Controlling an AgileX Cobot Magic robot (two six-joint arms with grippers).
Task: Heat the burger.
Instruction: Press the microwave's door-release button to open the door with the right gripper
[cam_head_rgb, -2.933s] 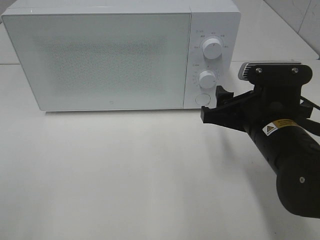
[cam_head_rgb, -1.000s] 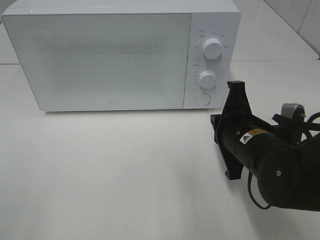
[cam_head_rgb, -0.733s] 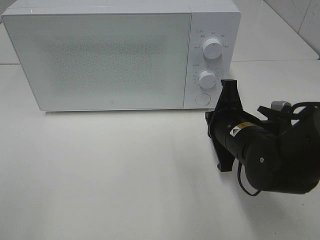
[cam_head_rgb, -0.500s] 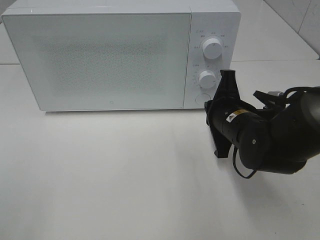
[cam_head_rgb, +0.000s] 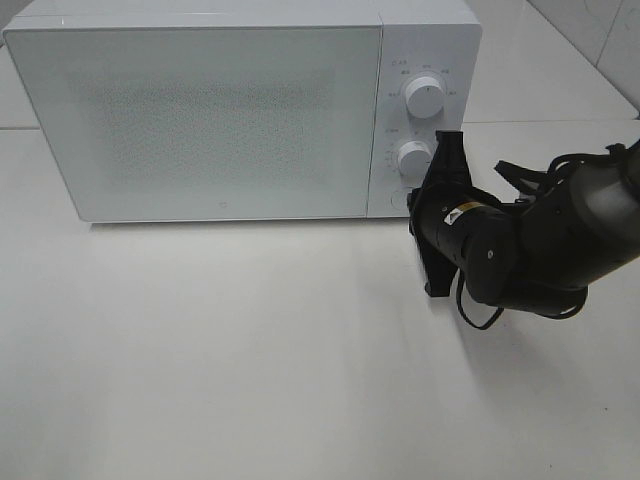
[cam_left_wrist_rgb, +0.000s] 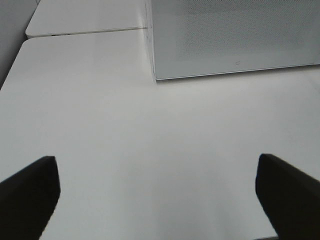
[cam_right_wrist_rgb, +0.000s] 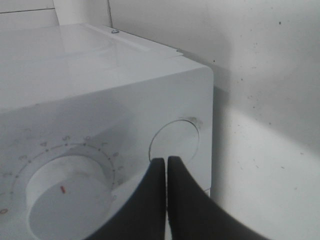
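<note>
— Where's the burger?

— It shows in no view. The microwave (cam_head_rgb: 200, 120) stands on the worktop (cam_head_rgb: 250, 350) with its door (cam_head_rgb: 210, 130) closed, and the frosted front hides whatever is behind it.

— And the right gripper (cam_right_wrist_rgb: 166, 161)?

— Its fingers (cam_right_wrist_rgb: 152, 200) are pressed together with nothing between them. It points at the control panel, with the tips just at the rim of the round button (cam_right_wrist_rgb: 174, 141), which sits below the lower knob (cam_right_wrist_rgb: 65, 197). Whether they touch the button I cannot tell.

— What does the high camera give?

— The right arm reaches in from the right. Its gripper is up against the panel's lower corner, below the lower knob, and partly covers the button.

— And the left gripper (cam_left_wrist_rgb: 155, 165)?

— Its fingers (cam_left_wrist_rgb: 30, 195) stand wide apart with nothing between them. It hangs over the worktop, well apart from the microwave and facing its left front corner. Only its own wrist camera shows it.
</note>
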